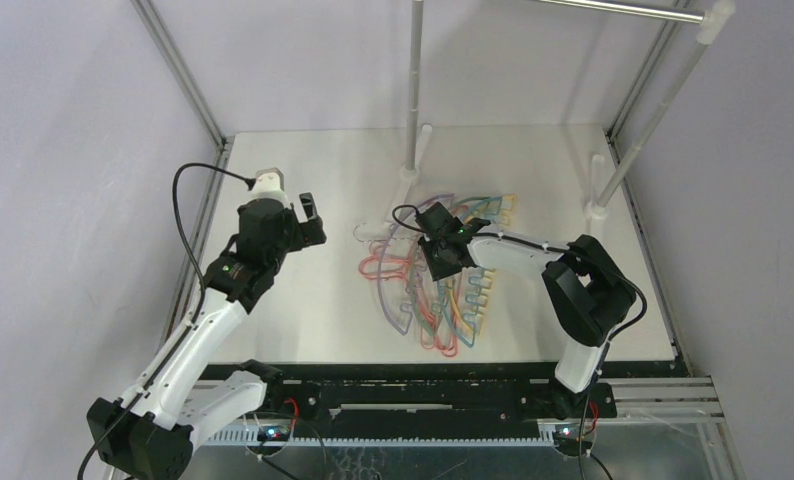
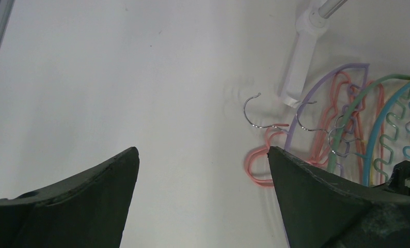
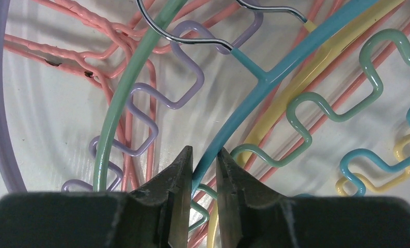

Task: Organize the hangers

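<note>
A tangled pile of hangers [image 1: 443, 295] lies flat in the middle of the white table [image 1: 303, 320]: pink, purple, green, blue and yellow. My right gripper [image 1: 443, 250] is down on the pile. In the right wrist view its jaws [image 3: 204, 155] are closed narrowly around the arm of the blue hanger [image 3: 275, 72], with the green hanger [image 3: 125, 88], the purple hanger [image 3: 187, 67] and the pink hanger [image 3: 89, 51] beside it. My left gripper [image 1: 311, 222] is open and empty, left of the pile; its view [image 2: 203, 155] shows bare table and the pink hanger [image 2: 257, 165] by its right finger.
Two upright silver poles [image 1: 413, 90] [image 1: 653, 120] of the rack stand on white feet behind the pile, with the rail [image 1: 623, 10] overhead. One foot shows in the left wrist view [image 2: 301, 62]. Metal frame struts [image 1: 183, 70] edge the table's back corners.
</note>
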Robot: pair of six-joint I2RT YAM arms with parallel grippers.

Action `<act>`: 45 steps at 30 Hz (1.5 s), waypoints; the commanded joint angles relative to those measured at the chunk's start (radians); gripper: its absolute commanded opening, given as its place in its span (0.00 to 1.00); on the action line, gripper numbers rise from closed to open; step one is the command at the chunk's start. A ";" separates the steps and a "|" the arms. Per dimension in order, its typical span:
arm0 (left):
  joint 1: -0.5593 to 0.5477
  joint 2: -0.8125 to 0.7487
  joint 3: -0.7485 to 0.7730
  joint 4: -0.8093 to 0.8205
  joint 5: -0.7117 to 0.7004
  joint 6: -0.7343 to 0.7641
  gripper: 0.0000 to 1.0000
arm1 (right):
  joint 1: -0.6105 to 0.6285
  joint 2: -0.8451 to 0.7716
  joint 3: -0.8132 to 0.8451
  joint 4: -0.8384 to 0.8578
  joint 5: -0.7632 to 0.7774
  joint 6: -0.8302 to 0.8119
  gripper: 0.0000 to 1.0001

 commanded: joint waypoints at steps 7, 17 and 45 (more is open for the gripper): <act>-0.005 -0.027 -0.024 0.014 -0.027 0.001 0.99 | 0.010 -0.003 0.024 0.030 -0.010 0.013 0.06; -0.006 -0.028 -0.027 0.018 -0.040 0.001 0.99 | 0.002 -0.210 0.076 -0.063 0.010 0.019 0.00; -0.005 -0.011 -0.020 0.016 -0.040 0.013 0.99 | -0.512 -0.164 0.720 0.394 -0.528 0.507 0.00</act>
